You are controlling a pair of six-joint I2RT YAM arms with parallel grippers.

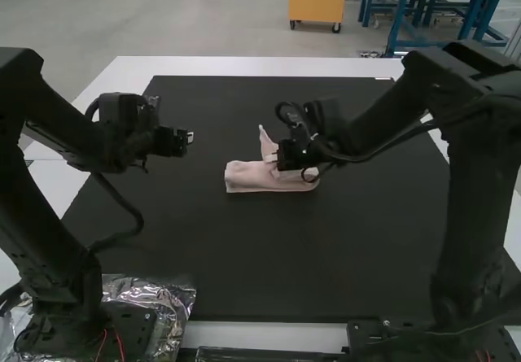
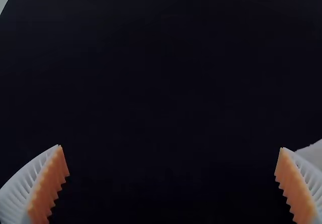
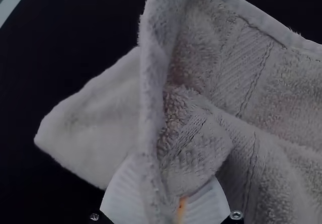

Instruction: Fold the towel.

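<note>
Pale pink terry towel [image 1: 251, 180] lies bunched on black-topped bench [image 1: 252, 256], right gripper [image 1: 285, 155] jaws clamped on a fold, left gripper [image 1: 189, 137] jaws apart.

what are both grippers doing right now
Left gripper: open, fingers wide apart, holding nothing.
Right gripper: closed on a bunched part of the towel.

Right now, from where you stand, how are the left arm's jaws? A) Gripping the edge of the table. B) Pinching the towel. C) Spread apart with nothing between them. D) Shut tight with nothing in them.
C: the left jaws stand wide, their orange pads well apart over the bare black mat, while the towel lies clear of them.
</note>
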